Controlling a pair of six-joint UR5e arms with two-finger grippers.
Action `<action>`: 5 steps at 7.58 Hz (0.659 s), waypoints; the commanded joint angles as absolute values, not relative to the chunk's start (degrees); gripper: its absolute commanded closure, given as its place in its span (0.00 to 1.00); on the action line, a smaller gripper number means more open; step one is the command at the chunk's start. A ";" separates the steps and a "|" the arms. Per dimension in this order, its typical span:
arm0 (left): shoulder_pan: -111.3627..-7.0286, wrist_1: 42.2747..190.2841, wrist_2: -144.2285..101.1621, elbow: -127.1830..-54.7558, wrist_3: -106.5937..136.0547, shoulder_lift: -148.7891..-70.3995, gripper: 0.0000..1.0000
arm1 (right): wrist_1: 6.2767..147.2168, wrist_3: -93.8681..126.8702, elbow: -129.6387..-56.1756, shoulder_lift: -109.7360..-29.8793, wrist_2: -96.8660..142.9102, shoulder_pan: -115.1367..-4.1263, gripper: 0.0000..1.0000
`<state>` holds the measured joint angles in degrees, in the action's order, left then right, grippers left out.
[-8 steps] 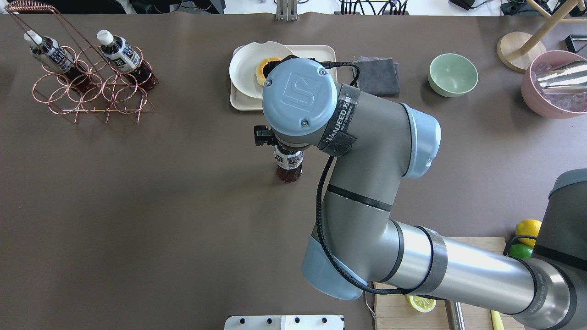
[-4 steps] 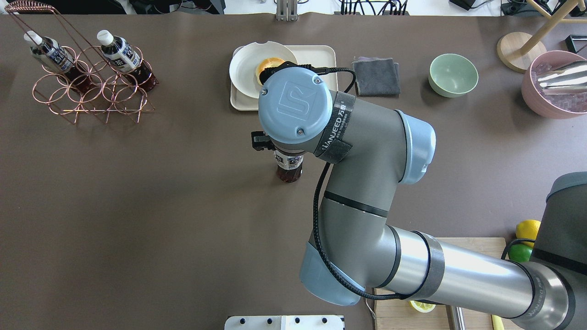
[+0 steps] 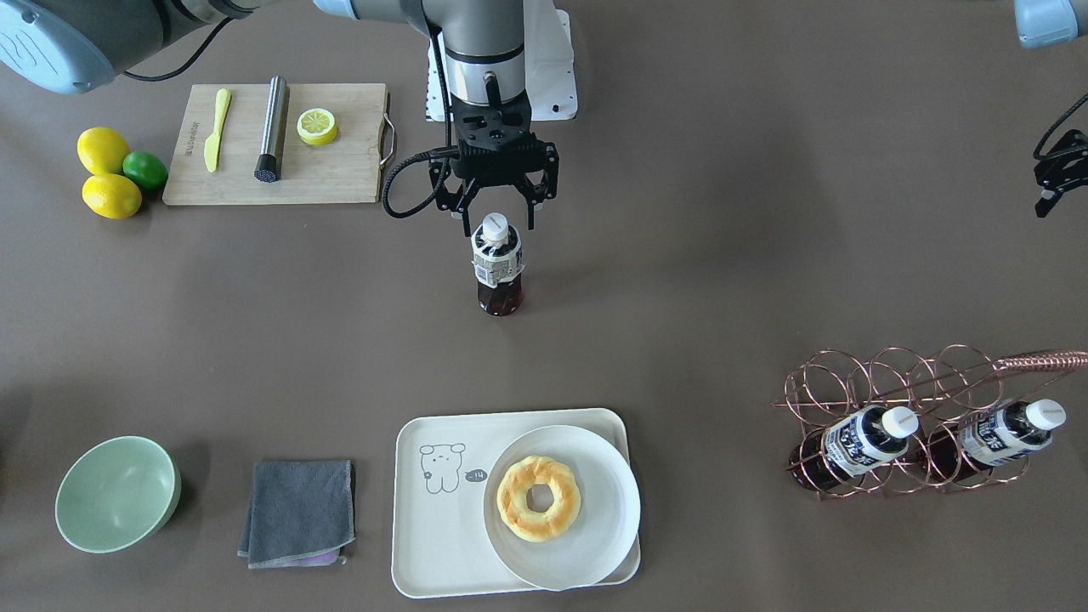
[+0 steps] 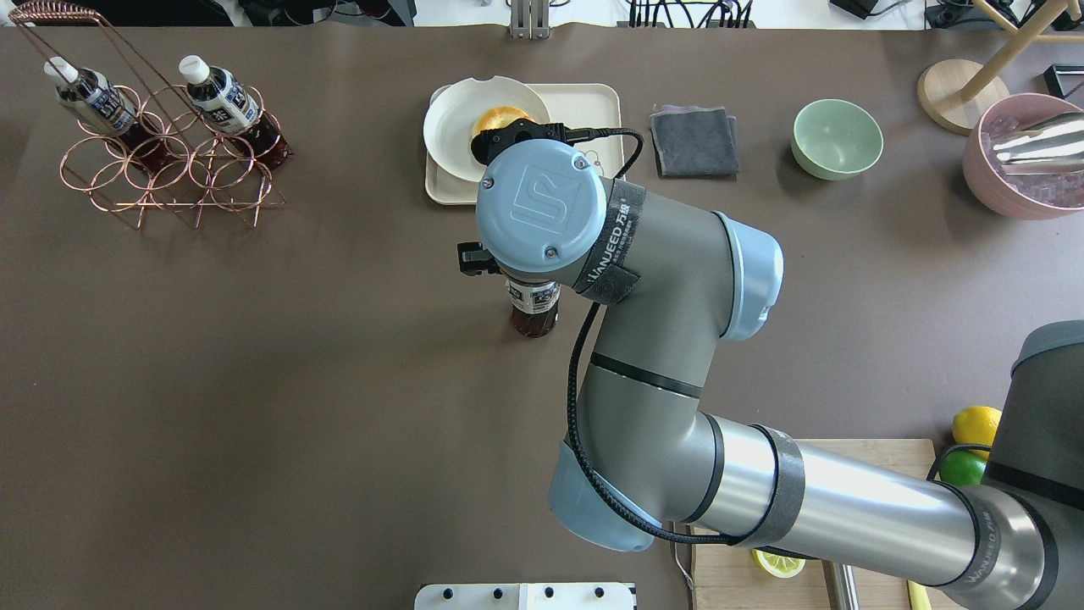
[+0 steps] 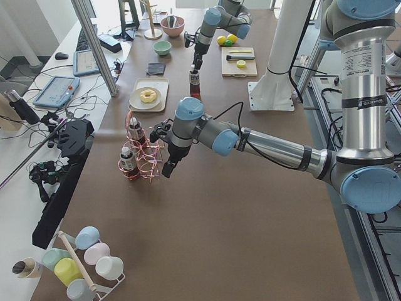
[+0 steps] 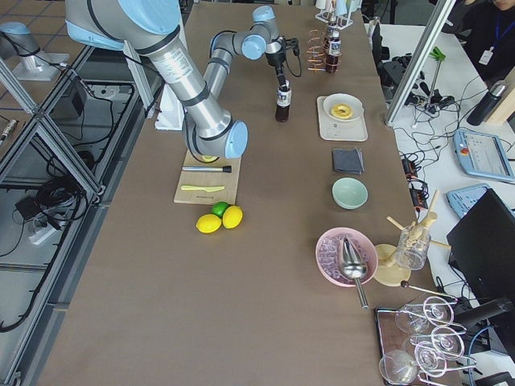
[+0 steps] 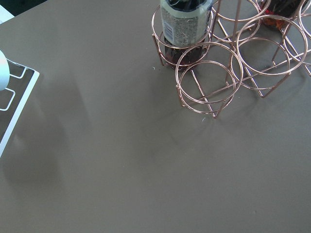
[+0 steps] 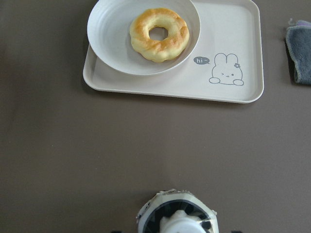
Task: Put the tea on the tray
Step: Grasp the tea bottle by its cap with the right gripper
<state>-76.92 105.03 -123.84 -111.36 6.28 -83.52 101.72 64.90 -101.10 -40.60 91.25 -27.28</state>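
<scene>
Moved: my right wrist (image 4: 539,207) has come a little nearer to the tea (image 4: 533,312) and now uncovers more of the tray (image 4: 593,100); the tea has stayed in its place.
Overhead: the tea stands upright on the surface (image 4: 254,381), well apart from the tray. My wrist hides its cap.
Front-facing: my right tool (image 3: 497,223) is spread, with one finger on each side of the white cap, and I see no contact. The tray carries a plate (image 3: 595,535) with a doughnut (image 3: 538,498). My left tool (image 3: 1052,174) is cut by the edge, so I cannot tell if it is spread or pressed together.
Exterior left: my left arm hangs just beside the copper rack (image 5: 145,160), which holds two other bottles.
Exterior right: the tea is upright under my right tool.
Left wrist: only rings of the rack, parts of two bottles and the edge of a white cup rack show, not my tool.
Right wrist: the cap is at the lower edge and the tray lies beyond it, apart.
</scene>
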 commanded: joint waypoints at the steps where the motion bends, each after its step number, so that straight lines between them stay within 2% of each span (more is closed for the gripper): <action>1: -76.90 105.03 -123.84 -111.36 6.33 -83.67 0.00 | 101.95 64.86 -101.34 -41.13 91.32 -27.33 0.29; 2: -76.90 105.03 -124.62 -111.27 6.33 -83.67 0.00 | 101.95 64.86 -101.34 -41.05 91.32 -27.33 0.36; 3: -76.90 105.03 -124.98 -111.27 6.33 -83.67 0.00 | 101.95 64.86 -101.34 -40.78 91.32 -27.33 0.49; 5: -76.90 105.03 -124.98 -111.18 6.33 -83.67 0.00 | 101.95 64.78 -101.51 -40.26 91.23 -27.68 1.00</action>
